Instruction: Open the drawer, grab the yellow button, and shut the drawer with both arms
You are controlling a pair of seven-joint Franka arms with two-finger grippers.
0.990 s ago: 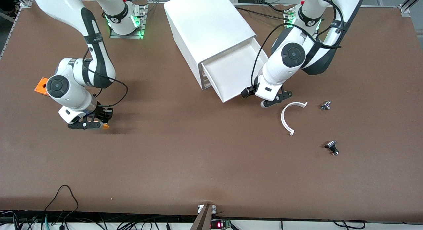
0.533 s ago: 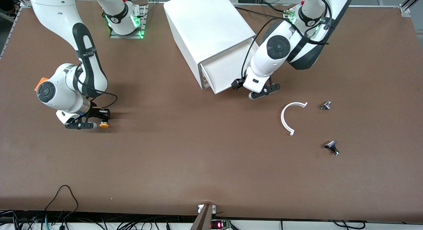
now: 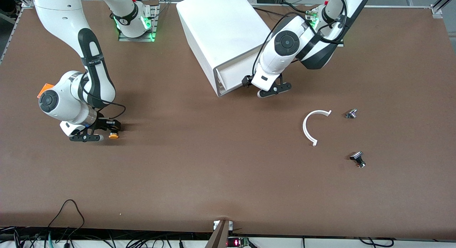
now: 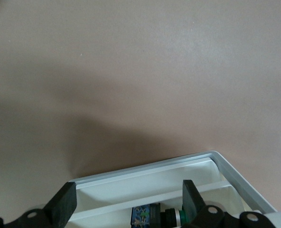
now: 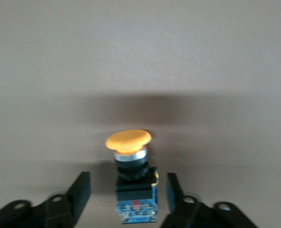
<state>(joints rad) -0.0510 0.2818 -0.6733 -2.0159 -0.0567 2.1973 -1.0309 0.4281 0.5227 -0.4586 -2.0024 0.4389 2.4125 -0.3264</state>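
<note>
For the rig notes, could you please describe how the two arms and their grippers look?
Both arms are glossy white with round dark grey joint caps and black panels along the links. Thin black cables loop from the wrists. Green lights glow at both bases. The left gripper and right gripper are black, with flat bars carrying two blocky black fingers, and round rivets on the bars.

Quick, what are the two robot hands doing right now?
Left gripper: open, pressed against the drawer front.
Right gripper: open, fingers on either side of the button, not squeezing it.
</note>
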